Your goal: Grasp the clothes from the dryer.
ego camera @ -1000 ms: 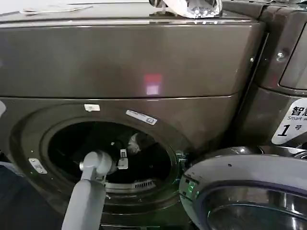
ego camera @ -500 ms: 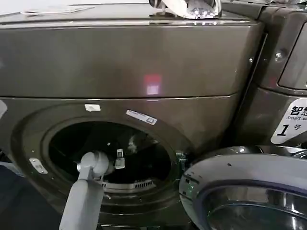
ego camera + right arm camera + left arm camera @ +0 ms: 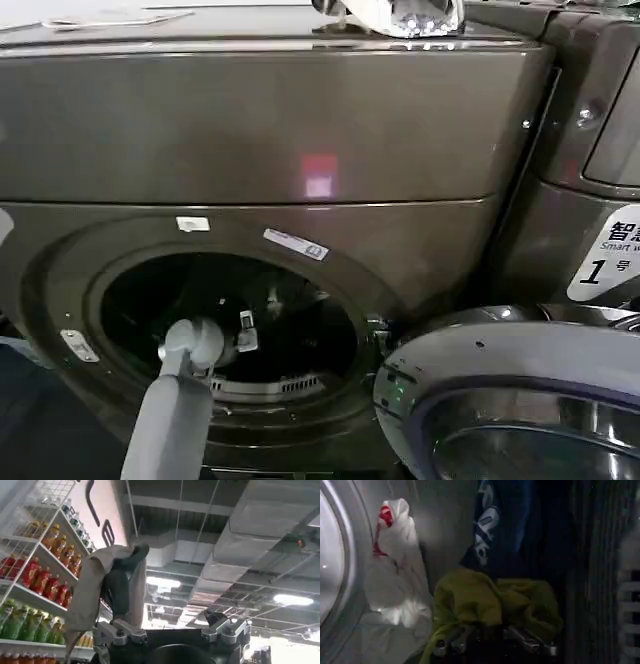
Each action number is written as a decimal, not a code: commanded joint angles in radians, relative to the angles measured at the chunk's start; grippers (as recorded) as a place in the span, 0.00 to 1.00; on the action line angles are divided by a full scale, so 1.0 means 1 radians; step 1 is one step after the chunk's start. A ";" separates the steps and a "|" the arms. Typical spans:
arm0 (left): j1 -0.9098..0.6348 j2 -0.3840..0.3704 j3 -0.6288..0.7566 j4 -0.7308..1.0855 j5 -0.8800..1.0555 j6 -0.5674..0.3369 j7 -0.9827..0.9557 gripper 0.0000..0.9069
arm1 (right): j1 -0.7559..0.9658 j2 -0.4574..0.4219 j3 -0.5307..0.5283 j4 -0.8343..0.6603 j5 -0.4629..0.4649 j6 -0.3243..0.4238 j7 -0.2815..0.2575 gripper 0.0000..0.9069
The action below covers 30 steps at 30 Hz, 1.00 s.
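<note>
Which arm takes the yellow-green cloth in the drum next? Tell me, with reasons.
Left. Its pincer is inside the dryer drum, open and right at the yellow-green cloth. The right pincer is outside the drum, aimed up at the ceiling.

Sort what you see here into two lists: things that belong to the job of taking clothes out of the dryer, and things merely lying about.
Job: dryer; yellow-green cloth; white cloth with red marks; left gripper.

Lying about: neighbouring machine; open door; shelved bottles.
</note>
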 commanded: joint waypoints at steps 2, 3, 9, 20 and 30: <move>-0.016 -0.001 -0.006 -0.023 -0.179 0.020 -0.192 0.00 | 0.003 0.006 -0.008 0.005 -0.002 0.003 -0.001 1.00; -0.020 -0.001 -0.005 -0.023 -0.213 0.025 -0.277 0.00 | 0.004 0.006 -0.009 0.006 -0.002 0.003 0.000 1.00; 0.002 -0.020 -0.003 -0.087 -0.327 0.150 -0.600 0.00 | 0.003 0.011 -0.015 0.009 -0.003 0.007 -0.003 1.00; 0.037 -0.098 -0.058 -0.171 -0.707 0.312 -1.171 0.00 | 0.008 0.015 -0.035 0.018 -0.023 0.002 -0.013 1.00; 0.106 -0.149 -0.058 -0.253 -1.036 0.380 -1.408 0.00 | 0.008 0.019 -0.051 0.034 -0.018 -0.011 -0.006 1.00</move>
